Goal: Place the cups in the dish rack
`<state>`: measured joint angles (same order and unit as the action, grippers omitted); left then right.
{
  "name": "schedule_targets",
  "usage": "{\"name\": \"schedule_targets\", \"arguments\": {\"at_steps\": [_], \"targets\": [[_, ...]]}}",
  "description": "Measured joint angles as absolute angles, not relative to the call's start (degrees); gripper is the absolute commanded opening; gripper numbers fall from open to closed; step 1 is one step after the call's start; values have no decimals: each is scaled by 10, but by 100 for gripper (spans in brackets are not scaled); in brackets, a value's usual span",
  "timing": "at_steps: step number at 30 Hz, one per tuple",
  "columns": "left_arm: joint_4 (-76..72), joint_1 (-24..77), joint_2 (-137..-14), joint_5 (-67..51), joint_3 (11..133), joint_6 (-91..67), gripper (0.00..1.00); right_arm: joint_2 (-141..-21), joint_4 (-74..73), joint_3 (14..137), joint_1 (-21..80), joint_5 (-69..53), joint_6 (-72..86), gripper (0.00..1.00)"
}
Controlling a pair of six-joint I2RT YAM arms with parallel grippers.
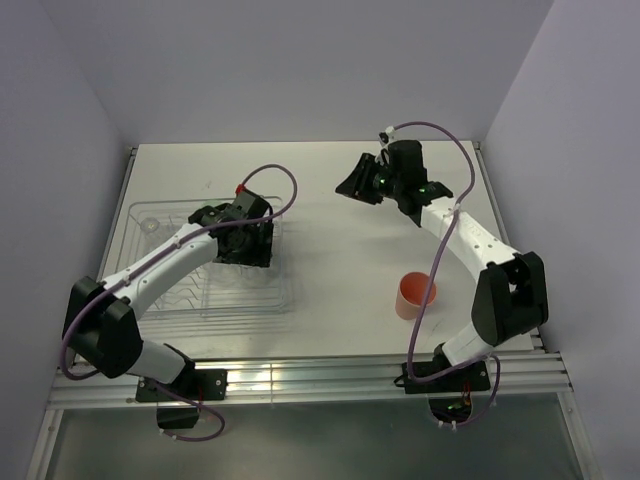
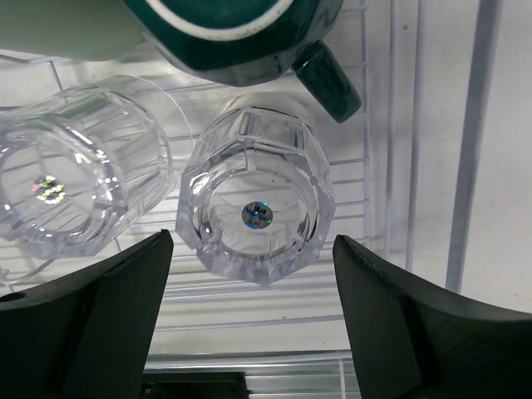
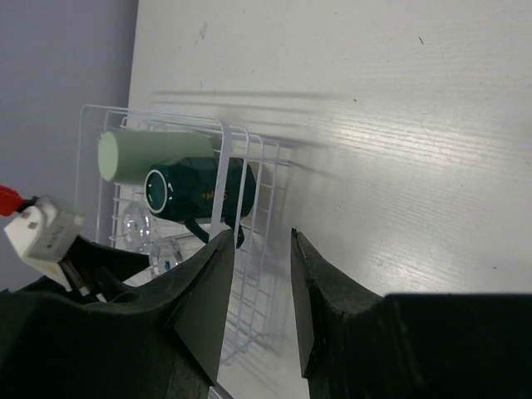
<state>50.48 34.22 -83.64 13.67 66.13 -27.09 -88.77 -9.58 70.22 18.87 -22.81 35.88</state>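
Right over the rack point(image 1: 138, 214): left gripper point(image 2: 252, 283), jaws wide apart, holding nothing. Straight below, in the gap between the two fingers point(image 2: 108, 316) and touching neither: a glass point(image 2: 256, 212), bottom up, inside the rack. Just beside it in the rack: a second glass point(image 2: 66, 183), bottom up too. Past both glasses, also in the rack: mug point(image 2: 241, 33) and green cup point(image 2: 58, 29), side by side, bottoms up, mug handle toward the first glass. Off to the right of the rack, up above the table point(image 1: 330, 300): right gripper point(image 3: 259, 241), jaws a little apart, nothing in between. Outside the rack, well to its right, on the table: pink cup point(image 1: 415, 295), mouth up.
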Motion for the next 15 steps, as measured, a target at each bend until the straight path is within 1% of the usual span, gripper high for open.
{"name": "schedule_targets", "arguments": {"at_steps": [8,15], "targets": [[504,342,-781,145,661,-281,85,-848,-177,710,202,-167,340,41],[465,342,-735,142,661,-288,85,-754,-287,707,209,-81,325,41]]}}
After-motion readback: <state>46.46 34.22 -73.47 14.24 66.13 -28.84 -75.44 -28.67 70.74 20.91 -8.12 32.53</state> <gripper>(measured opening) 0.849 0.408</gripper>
